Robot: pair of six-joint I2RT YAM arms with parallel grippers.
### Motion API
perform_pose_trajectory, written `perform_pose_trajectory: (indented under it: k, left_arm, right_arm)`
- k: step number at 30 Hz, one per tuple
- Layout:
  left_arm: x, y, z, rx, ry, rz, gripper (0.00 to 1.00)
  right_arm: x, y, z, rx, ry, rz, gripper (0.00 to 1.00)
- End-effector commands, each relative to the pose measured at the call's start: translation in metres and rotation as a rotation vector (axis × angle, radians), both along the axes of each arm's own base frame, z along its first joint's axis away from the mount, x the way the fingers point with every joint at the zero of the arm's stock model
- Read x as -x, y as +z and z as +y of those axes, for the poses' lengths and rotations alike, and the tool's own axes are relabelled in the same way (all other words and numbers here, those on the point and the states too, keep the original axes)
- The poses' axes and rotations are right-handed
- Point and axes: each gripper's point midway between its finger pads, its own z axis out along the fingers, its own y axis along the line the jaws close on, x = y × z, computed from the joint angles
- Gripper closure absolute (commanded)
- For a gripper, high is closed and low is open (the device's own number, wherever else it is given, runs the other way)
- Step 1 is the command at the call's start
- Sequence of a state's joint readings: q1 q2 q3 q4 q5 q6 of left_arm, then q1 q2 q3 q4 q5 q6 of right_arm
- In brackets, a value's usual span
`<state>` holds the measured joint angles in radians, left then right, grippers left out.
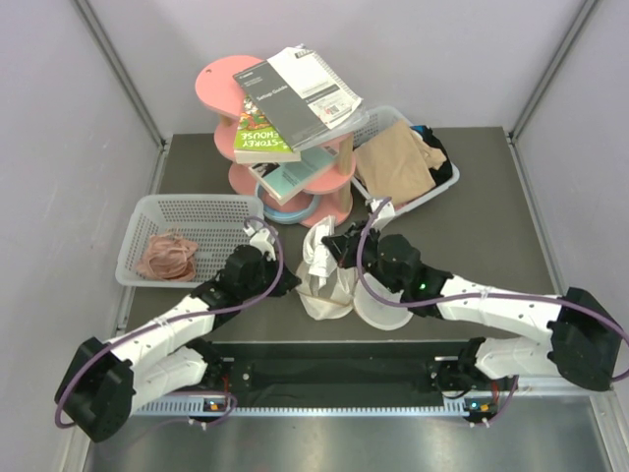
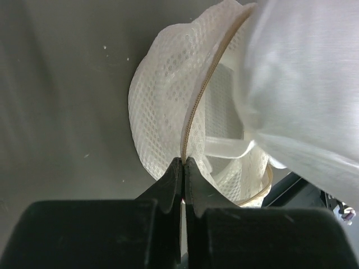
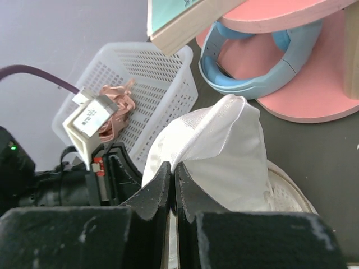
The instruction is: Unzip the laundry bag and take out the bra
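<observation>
The laundry bag (image 2: pixel 157 112) lies on the table between the claws, its edge at the tips of the left claw (image 2: pixel 182 162). The bra (image 3: pixel 224 140) stands up out of it, at the tips of the right claw (image 3: pixel 173 167). Left of the left claw sits a basket (image 1: pixel 187 204) with a bundle (image 1: pixel 167 256) in it. Behind both claws is a tiered stand (image 1: pixel 221 84) with books (image 1: pixel 295 93) on it and a ring (image 3: pixel 252 84) at its foot. Behind the right claw, to its right, a second basket (image 1: pixel 388 116) holds cloth (image 1: pixel 393 162).
</observation>
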<state>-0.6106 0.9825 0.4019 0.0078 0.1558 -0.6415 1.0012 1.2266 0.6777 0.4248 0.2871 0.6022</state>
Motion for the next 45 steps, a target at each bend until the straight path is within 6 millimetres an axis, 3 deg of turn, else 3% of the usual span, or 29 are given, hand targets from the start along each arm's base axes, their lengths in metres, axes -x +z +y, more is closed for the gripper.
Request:
perform_pose_trajectory:
  k: [1,6,8,11,12,14,15,16,23,29,35,45]
  left_arm:
    - [-0.015,0.015,-0.003,0.032,0.045,-0.056,1.00]
    - [-0.018,0.026,-0.001,0.020,0.054,-0.078,1.00]
    - [-0.021,0.035,0.001,0.019,0.063,-0.102,0.96]
    - [-0.021,0.045,0.003,0.009,0.057,-0.123,0.62]
    - [-0.020,0.046,0.003,0.001,0.049,-0.125,0.41]
    - [-0.020,0.061,0.002,0.013,0.037,-0.154,0.25]
    - [-0.020,0.066,0.002,0.011,0.026,-0.171,0.12]
    - [-0.020,0.077,0.001,0.024,0.018,-0.195,0.09]
    - [-0.003,0.139,-0.013,0.134,-0.127,-0.362,0.03]
    - [0.022,0.171,-0.039,0.282,-0.329,-0.433,0.02]
    - [0.004,0.150,-0.043,0.244,-0.274,-0.353,0.01]
    - [-0.001,0.149,-0.055,0.305,-0.287,-0.349,0.01]
  right_arm:
    - [0.003,0.059,-0.008,-0.126,-0.013,-0.093,1.00]
    - [0.016,0.075,-0.022,-0.140,0.006,-0.118,1.00]
    - [0.022,0.087,-0.029,-0.165,0.016,-0.139,1.00]
    - [0.033,0.101,-0.033,-0.175,0.057,-0.163,1.00]
    - [0.033,0.106,-0.034,-0.172,0.059,-0.170,1.00]
    - [0.035,0.104,-0.037,-0.148,0.063,-0.162,1.00]
    - [0.035,0.106,-0.038,-0.147,0.061,-0.161,1.00]
    - [0.035,0.101,-0.038,-0.126,0.059,-0.150,1.00]
    - [0.023,0.081,-0.030,-0.074,0.026,-0.099,1.00]
    - [0.018,0.072,-0.014,-0.063,0.044,-0.068,1.00]
    - [0.020,0.077,-0.005,-0.094,0.073,-0.063,1.00]
    - [0.020,0.075,0.011,-0.118,0.114,-0.041,1.00]
